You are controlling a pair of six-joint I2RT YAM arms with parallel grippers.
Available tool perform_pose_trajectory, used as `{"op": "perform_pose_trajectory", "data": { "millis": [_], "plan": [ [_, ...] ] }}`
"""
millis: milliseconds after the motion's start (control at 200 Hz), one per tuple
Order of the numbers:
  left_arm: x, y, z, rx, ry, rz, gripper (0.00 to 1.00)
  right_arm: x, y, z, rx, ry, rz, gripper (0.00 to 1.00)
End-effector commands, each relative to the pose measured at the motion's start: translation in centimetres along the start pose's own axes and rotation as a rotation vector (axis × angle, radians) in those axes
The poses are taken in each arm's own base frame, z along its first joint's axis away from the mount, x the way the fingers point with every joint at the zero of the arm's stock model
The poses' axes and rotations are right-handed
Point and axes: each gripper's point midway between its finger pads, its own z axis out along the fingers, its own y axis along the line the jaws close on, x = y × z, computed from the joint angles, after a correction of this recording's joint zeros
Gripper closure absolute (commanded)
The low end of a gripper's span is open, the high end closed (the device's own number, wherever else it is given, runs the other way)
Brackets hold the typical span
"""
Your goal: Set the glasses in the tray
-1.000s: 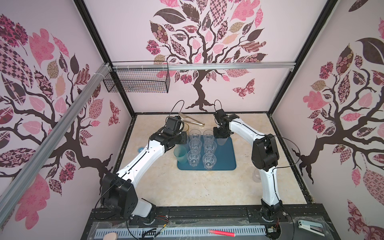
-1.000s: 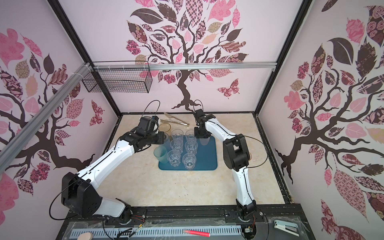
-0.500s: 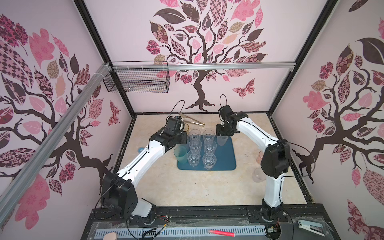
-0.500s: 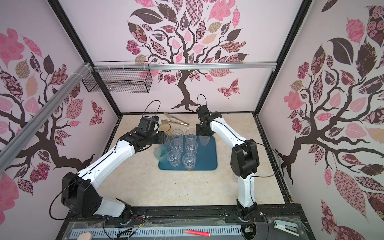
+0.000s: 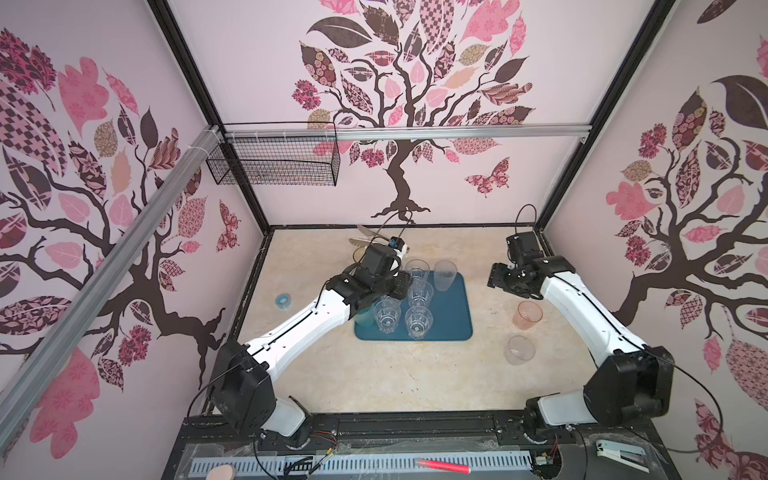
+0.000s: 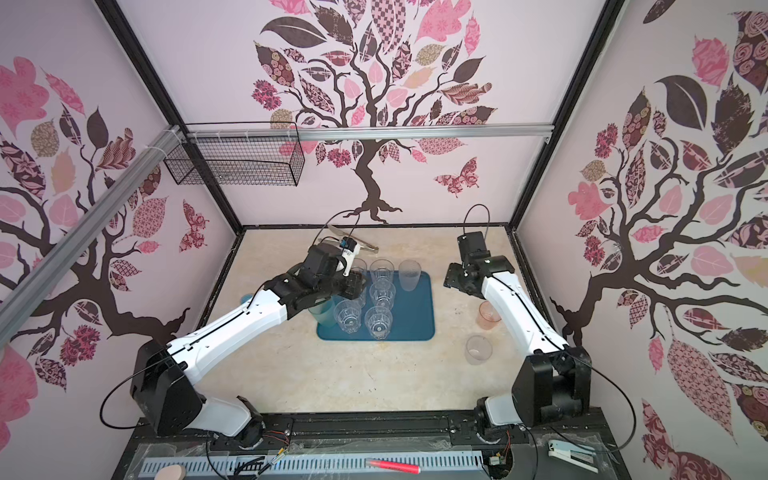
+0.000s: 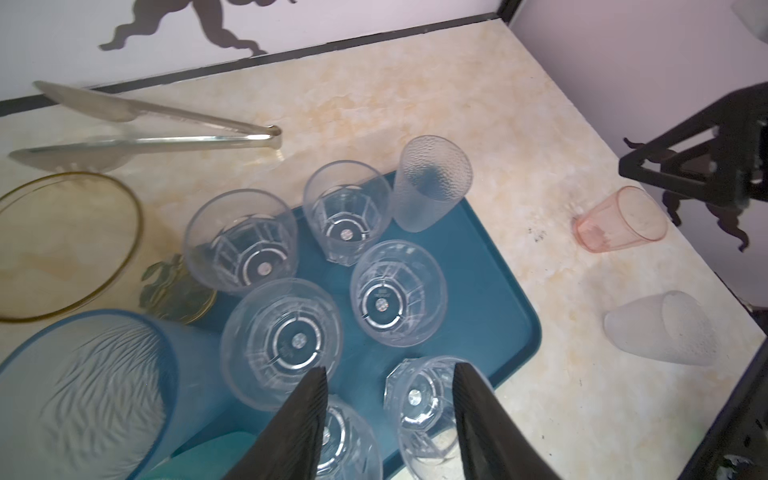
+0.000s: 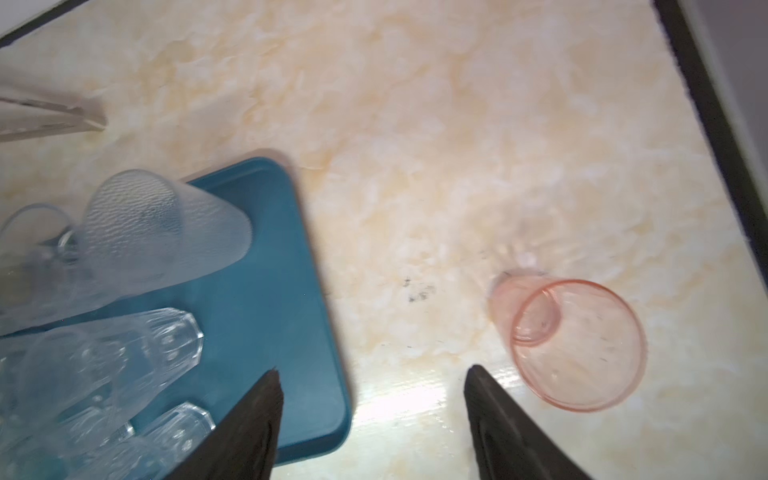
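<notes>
Freshly released, a frosted tumbler [image 5: 444, 275] stands at the tray's [image 5: 453, 316] far right corner. The right hand [image 8: 372, 370], fingers spread and empty, has swung right over the worktop [image 5: 374, 374] toward 2 glasses still outside: a pink tumbler [image 5: 527, 315] and a clear tumbler [image 5: 519, 350]. The left hand [image 7: 388, 372] hovers over the tray's crowded left side, fingers apart, holding nothing.

I'm seeing clear faceted tumblers [image 5: 419, 322] standing upright in the left half of the teal tray [image 5: 451, 316], with a frosted tumbler [image 5: 444, 274] at its far edge. A pink tumbler [image 5: 527, 315] and a cloudy tumbler [image 5: 519, 350] are standing near the right edge of the counter [image 5: 374, 374].
</notes>
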Motion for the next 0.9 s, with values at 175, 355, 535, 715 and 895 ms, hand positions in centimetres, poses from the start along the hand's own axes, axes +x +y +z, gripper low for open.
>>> {"op": "perform_pose_trajectory", "data": {
  "millis": [175,355,535,715,895],
  "plan": [
    [3.7,-6.2,2.6,0.157,0.010,0.254,0.45,0.2,-6.8,1.8,0.043,0.010,0.249,0.23],
    [5.3,-6.4,3.7,0.163,0.052,0.262,0.46,0.9,-7.7,3.1,0.084,0.008,0.266,0.24],
    [5.5,-6.3,4.2,0.155,0.071,0.265,0.46,2.6,-7.2,4.3,0.062,0.088,0.291,0.26],
    [5.1,-6.0,4.3,0.134,0.059,0.264,0.47,4.5,-7.4,2.7,0.065,0.132,0.275,0.26],
    [4.8,-6.0,4.5,0.125,0.055,0.254,0.48,5.9,-8.0,1.1,0.086,0.136,0.270,0.26]
  ]
}}
